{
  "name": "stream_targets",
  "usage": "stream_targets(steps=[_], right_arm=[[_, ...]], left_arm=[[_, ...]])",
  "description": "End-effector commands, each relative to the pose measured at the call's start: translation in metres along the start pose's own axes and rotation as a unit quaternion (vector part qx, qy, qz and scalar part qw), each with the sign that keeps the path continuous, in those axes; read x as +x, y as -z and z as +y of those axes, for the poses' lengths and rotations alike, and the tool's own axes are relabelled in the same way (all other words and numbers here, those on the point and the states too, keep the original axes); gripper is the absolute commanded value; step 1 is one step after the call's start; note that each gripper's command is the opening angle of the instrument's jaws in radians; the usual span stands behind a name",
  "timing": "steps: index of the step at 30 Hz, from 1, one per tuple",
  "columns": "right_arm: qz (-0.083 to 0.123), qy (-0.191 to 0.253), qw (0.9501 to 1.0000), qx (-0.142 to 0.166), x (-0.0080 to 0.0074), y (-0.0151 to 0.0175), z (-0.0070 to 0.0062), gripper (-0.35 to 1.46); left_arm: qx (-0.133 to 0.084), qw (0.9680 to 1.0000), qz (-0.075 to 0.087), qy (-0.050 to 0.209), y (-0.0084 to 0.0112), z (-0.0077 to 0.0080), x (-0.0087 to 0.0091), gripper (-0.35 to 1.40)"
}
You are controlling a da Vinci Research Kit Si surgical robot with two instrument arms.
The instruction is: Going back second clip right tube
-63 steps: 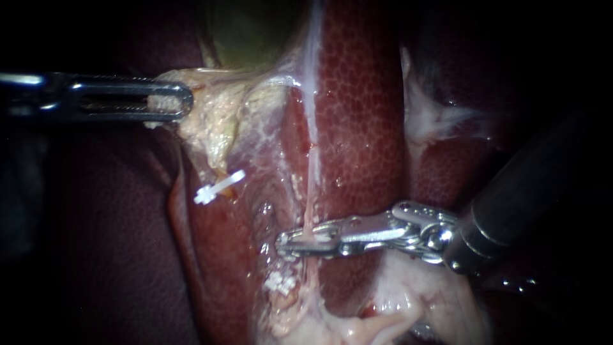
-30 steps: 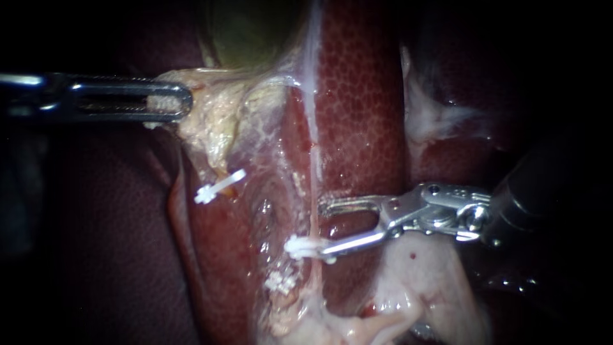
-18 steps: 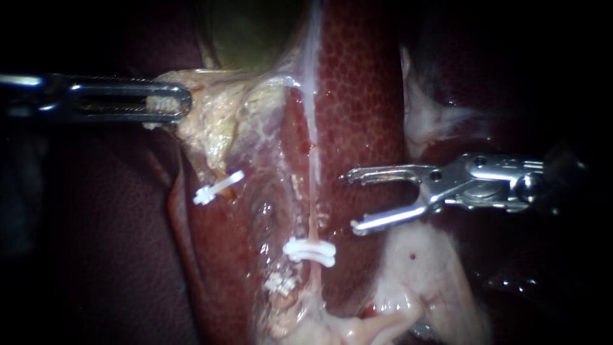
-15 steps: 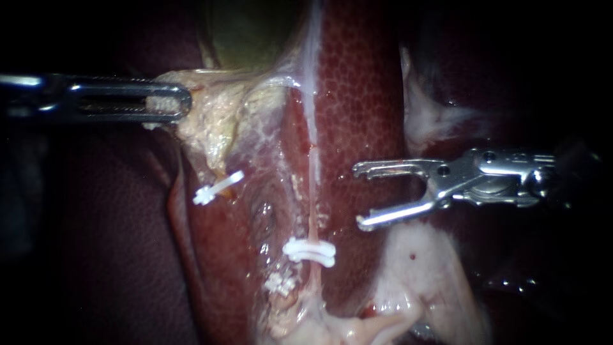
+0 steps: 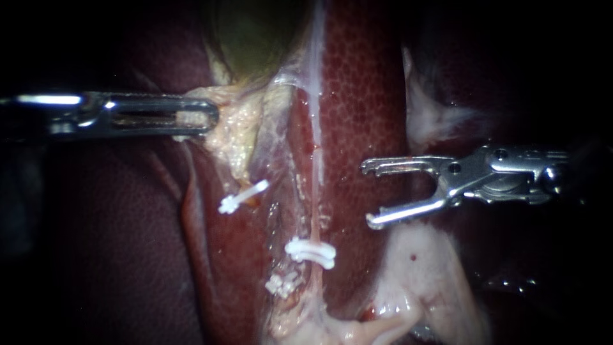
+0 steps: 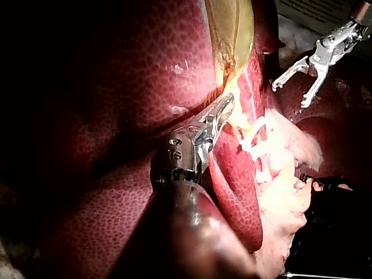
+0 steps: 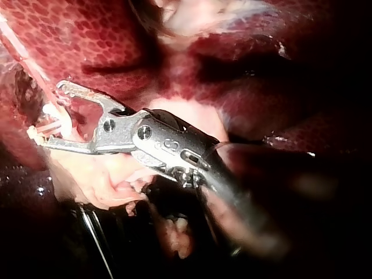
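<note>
The right tube [image 5: 316, 191] is a thin pale strand running down the liver [image 5: 364, 96]. A white clip [image 5: 311, 251] lies across it low down, with a second white clip [image 5: 283, 284] just below. My right instrument [image 5: 369, 195] hangs to the right of the tube, jaws open and empty, clear of the clips; the left wrist view shows it [image 6: 289, 96] open too. My left instrument [image 5: 207, 116] is shut on pale fatty tissue under the greenish gallbladder [image 5: 249, 38]. Another white clip [image 5: 242, 196] sits on the left strand.
A mound of pale pink tissue [image 5: 421, 275] lies below my right instrument. Whitish membrane [image 5: 434, 118] sits above its shaft. Dark liver [image 5: 115, 243] fills the left side under the left shaft.
My right instrument opened, left a white clip on the right tube, and drew back rightward and up. My left instrument then shifted right with its tissue, carrying the left clip along.
</note>
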Motion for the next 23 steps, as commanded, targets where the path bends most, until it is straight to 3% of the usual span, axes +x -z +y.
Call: stream_targets(steps=[1,7,23], right_arm=[[0.000,0.000,1.0000,0.000,0.0001,0.0000,-0.0001,0.60],[0.000,0.000,1.0000,0.000,0.0001,-0.0001,-0.0003,0.60],[0.000,0.000,1.0000,0.000,0.0002,-0.0001,-0.0005,0.60]], left_arm=[[0.001,1.0000,0.004,-0.001,-0.0008,0.0000,0.0003,-0.23],[0.002,1.0000,0.009,-0.003,-0.0027,0.0000,0.0007,-0.21],[0.002,0.9999,0.009,-0.006,-0.0027,0.0000,0.0007,-0.21]])
